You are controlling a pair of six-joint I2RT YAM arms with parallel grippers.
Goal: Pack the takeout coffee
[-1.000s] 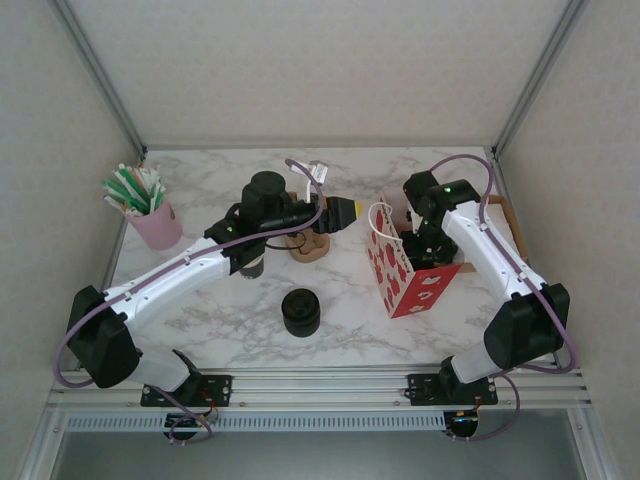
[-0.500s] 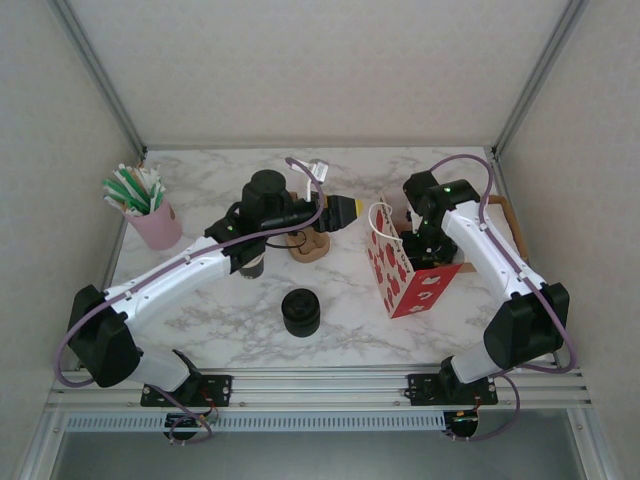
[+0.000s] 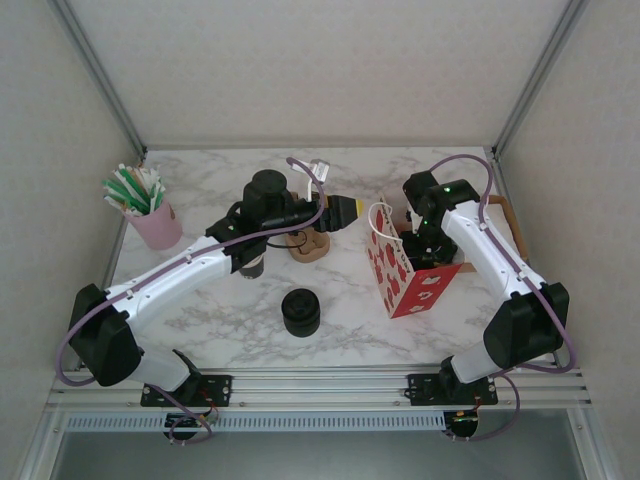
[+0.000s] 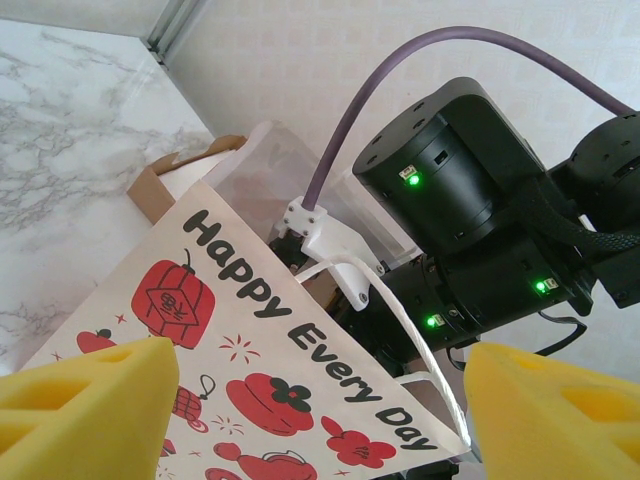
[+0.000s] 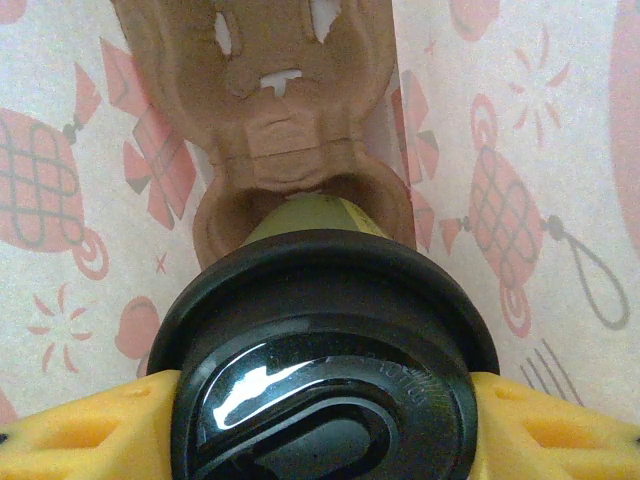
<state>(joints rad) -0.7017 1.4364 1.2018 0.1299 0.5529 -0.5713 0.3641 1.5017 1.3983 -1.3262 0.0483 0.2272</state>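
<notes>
At the left of the overhead view a pink cup of straws [image 3: 152, 218] stands on the marble surface [image 3: 220, 310], well apart from the packing. Toward the centre the left pincer [image 3: 340, 212] hangs with its yellow pads wide apart and nothing between them, facing the printed paper bag [image 3: 405, 275]. A squat black stack of lids [image 3: 300, 312] sits near the lower middle.

Right of centre, the right arm reaches down into the bag's mouth. In the right wrist view the right pincer [image 5: 320, 435] is clamped on the takeout coffee [image 5: 325, 360], one yellow finger on either side of the black lid. The cup's greenish body points down at a socket of a brown pulp tray [image 5: 290, 110] lying against the bag's paper. I cannot tell whether the base is seated.

The cup probably handles as light and thin-walled, crushing under a hard squeeze. The glossy lid looks slippery and could pop off. The stiffer band just below the lid rim looks like the safest hold, with the cup kept upright.
</notes>
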